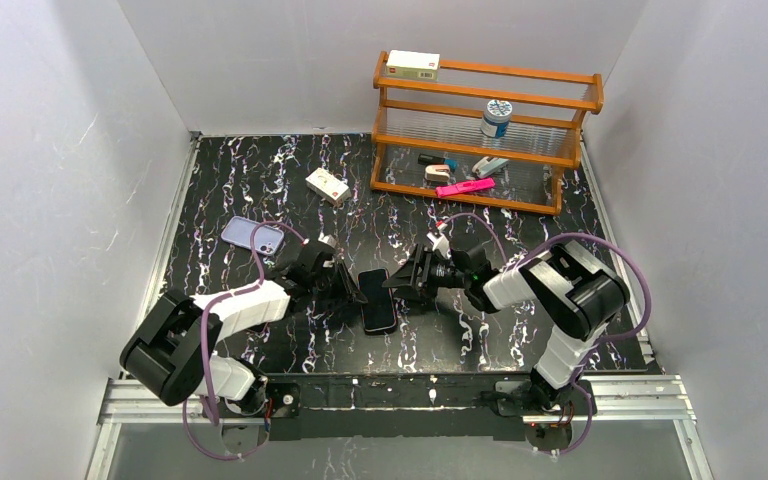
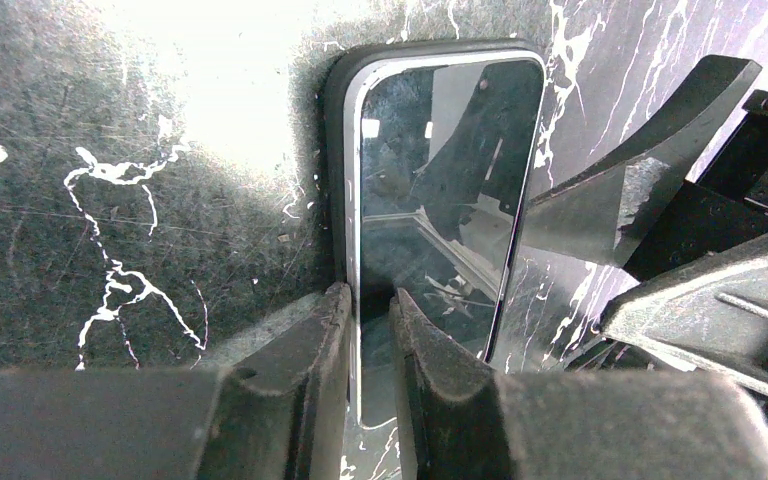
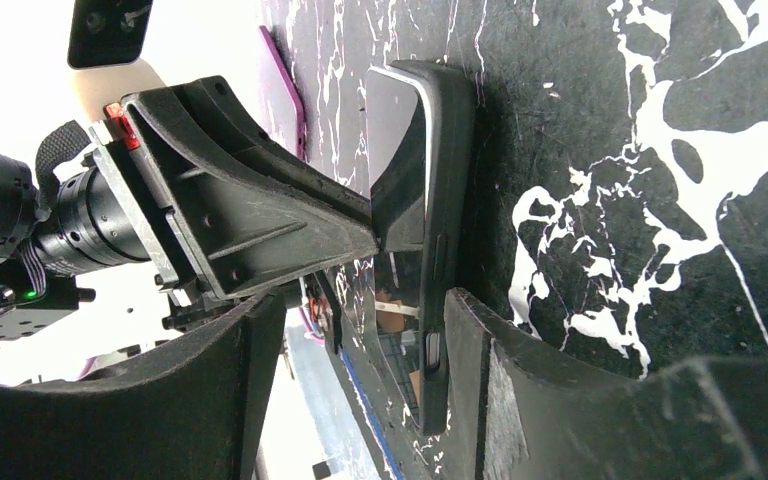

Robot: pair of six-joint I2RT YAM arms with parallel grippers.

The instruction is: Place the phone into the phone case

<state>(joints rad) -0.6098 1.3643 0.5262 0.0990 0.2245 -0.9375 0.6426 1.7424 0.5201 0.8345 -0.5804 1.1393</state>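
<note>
Phone [image 1: 378,300]: lies on the black marbled table [image 1: 260,190] between my two grippers, screen up, long axis running near to far. A black slab [image 3: 450,150] shows along its edges as a dark border; I cannot tell if the phone sits in it or on it.

Left gripper [image 2: 370,300]: fingers [image 2: 310,360] drawn close together on the phone's left long edge near its lower end. The pale rim shows in the narrow slit between them, and one tip bears on the glass.

Right gripper [image 3: 365,300]: fingers spread wide, at the phone's right long edge from the opposite side. No contact that I can make out.

Phone case [image 1: 253,236]: lavender, flat on the table, well apart from the phone, beyond my left arm toward the far left.
</note>
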